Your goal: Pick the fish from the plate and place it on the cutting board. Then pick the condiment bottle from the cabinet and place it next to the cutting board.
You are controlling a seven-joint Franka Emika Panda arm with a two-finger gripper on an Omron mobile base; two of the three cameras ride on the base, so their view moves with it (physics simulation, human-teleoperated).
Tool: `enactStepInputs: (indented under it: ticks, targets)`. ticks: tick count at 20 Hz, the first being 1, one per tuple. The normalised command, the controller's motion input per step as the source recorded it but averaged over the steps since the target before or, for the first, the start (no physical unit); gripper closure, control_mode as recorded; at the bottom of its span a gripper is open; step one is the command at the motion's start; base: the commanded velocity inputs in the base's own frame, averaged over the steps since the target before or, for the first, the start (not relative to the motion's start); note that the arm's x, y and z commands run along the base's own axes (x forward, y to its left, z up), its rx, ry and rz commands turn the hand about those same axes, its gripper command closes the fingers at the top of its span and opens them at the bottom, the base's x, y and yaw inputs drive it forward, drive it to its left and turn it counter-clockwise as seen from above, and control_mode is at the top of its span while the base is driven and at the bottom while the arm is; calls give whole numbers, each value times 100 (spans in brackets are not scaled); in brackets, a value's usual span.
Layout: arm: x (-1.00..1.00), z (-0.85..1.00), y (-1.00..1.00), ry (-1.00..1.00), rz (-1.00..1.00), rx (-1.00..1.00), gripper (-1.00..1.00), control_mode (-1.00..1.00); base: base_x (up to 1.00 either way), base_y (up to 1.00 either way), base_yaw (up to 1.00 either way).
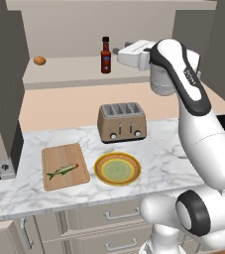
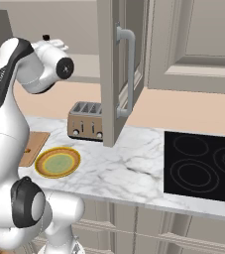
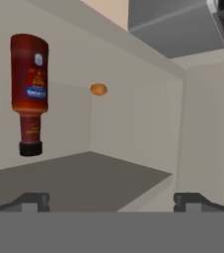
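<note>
The fish lay on the cutting board, in the lower left of the left base view, with bare wood all around it. The plate sat just beside the board on its right, apart from it, and nothing was on it. Both sat on the marble counter, near its front edge. A toaster stood behind the plate, close to the wall. Up in the top middle of that view, the bottle stood upright on the flat ledge of the cabinet, back from the ledge's front edge. A small orange ball sat far off to its left, so there was lots of open ledge between them. The arm reached up to the ledge, and the gripper was just to the right of the bottle, not touching it. In the hand view the picture was turned over, so the bottle hung cap down in the upper left. The two fingertips stood wide apart at the bottom with nothing between them, so the gripper was let go and empty. In the right base view, an open cabinet door stuck out over the counter in the middle of the frame, and a black stove top lay at the right.
</note>
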Motion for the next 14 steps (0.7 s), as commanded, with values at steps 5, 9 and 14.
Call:
enactStepInputs:
  ticks: [5, 9, 14]
  targets:
    - [7, -8, 0, 0, 0, 0, -100, -100, 0, 0, 0]
    - [14, -2, 0, 0, 0, 0, -100, -100, 0, 0, 0]
    - [17, -2, 0, 0, 0, 0, -100, -100, 0, 0, 0]
